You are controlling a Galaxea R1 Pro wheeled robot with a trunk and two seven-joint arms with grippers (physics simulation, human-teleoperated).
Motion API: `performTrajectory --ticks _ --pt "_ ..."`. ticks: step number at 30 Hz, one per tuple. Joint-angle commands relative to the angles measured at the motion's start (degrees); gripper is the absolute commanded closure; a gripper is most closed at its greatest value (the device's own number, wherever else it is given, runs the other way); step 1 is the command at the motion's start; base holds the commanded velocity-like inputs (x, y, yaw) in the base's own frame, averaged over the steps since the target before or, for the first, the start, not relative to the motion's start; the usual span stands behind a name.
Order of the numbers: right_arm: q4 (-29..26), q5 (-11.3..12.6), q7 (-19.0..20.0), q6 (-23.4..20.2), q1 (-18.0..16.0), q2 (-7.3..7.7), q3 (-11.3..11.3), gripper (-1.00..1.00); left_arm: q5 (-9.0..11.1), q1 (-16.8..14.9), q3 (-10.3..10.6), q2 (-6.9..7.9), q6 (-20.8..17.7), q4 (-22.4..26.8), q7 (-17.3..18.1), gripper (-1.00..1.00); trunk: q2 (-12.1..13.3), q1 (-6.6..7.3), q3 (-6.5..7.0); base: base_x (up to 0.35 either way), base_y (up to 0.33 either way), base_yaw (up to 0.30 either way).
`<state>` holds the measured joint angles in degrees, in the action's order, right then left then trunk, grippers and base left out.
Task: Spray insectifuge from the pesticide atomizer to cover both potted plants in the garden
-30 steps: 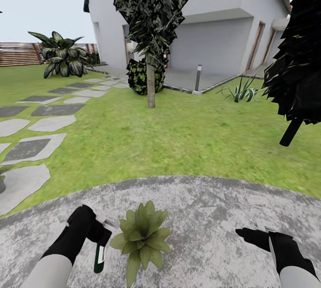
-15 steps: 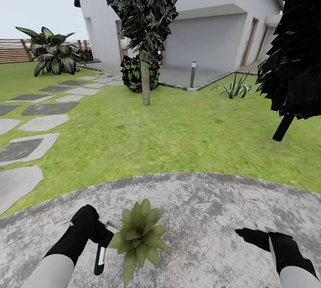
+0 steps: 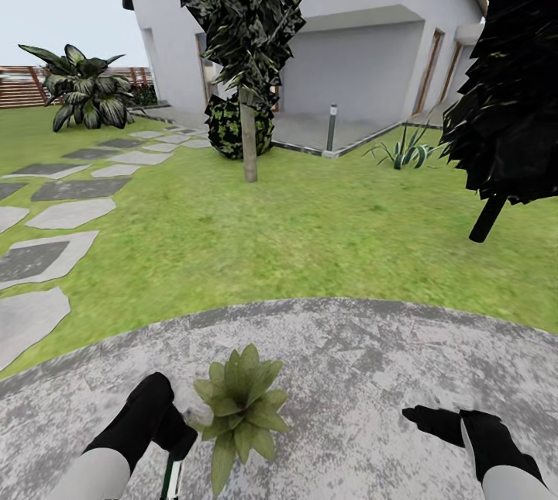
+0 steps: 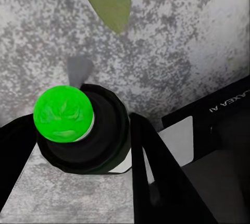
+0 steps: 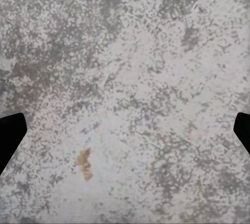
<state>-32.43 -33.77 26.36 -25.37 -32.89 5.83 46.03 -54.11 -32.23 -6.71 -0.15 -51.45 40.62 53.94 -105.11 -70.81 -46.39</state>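
- The left gripper [image 3: 180, 438] has its jaws closed on the pesticide atomizer [image 4: 83, 130]; from the left wrist the dark bottle sits clamped between the two black fingers [image 4: 156, 177], with a bright green round face toward the camera; from the head only a sliver of the bottle hangs below the hand at the bottom edge
- The right gripper [image 3: 422, 418] hovers low over the patio [image 3: 372, 360] with its jaws spread wide and nothing between them; its wrist camera looks down on bare mottled stone with a fingertip at either edge
- Step in hand, as I judge it: the bottle is already picked up and the spraying of the first plant is at hand; the atomizer is just beside the potted plant [image 3: 236, 407], whose nearest leaves look to touch or overlap the left hand
- The next move seems to call for turning the nozzle toward the rosette and working the trigger until the leaves are covered; which way the nozzle points now I cannot tell
- Containers: the plant's pot is hidden under its own leaves, so I cannot speak for it; how full the bottle is cannot be seen either
- Further out: lawn [image 3: 310, 244], stepping stones [image 3: 46, 260] on the robot's left, a tree [image 3: 248, 58] and the house [image 3: 364, 43] beyond; the second potted plant remains to be found
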Motion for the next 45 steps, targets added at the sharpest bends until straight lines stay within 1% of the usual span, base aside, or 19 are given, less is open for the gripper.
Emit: performTrajectory --ticks 1,8,18,25,32,38,45 --pt "-0.1 -0.6 0.54 -0.12 -0.07 -0.04 0.37 -1.0 -0.47 -0.03 -0.16 -0.03 -0.23 0.08 0.55 1.0 -0.03 0.01 -0.05 0.0 0.0 0.0" --pt "-0.09 -0.6 0.54 -0.12 -0.07 -0.03 0.37 -1.0 -0.47 -0.03 -0.23 -0.03 -0.23 0.15 0.55 1.0 -0.03 0.01 -0.05 0.219 0.0 0.0" --pt "-0.09 -0.59 0.67 -0.2 -0.07 -0.03 0.37 -1.0 -0.47 -0.03 -0.19 -0.03 -0.23 0.13 0.55 1.0 -0.03 0.01 -0.05 0.038 0.0 0.0" --pt "-0.05 -0.64 0.76 -0.21 -0.07 -0.15 0.33 -1.0 -0.47 -0.03 -0.23 -0.03 -0.23 0.08 0.55 1.0 -0.03 0.01 -0.07 0.189 0.0 0.0" --pt "-0.04 -0.61 0.8 -0.21 -0.07 -0.12 0.37 -1.0 -0.47 -0.03 -0.23 -0.03 -0.23 0.04 0.55 1.0 -0.03 0.01 -0.32 0.021 0.0 0.127" --pt "-0.08 -0.6 0.77 -0.21 -0.07 -0.12 0.37 -1.0 -0.47 -0.03 -0.17 -0.03 -0.23 -2.45 0.55 1.0 -0.03 0.01 -0.63 0.001 0.0 0.196" --pt "-0.09 -0.6 0.6 -0.21 -0.07 -0.12 0.37 -1.0 -0.5 -0.03 -0.15 -0.03 -0.23 -2.64 0.55 1.0 -0.03 0.01 -1.05 0.0 0.0 -0.02"
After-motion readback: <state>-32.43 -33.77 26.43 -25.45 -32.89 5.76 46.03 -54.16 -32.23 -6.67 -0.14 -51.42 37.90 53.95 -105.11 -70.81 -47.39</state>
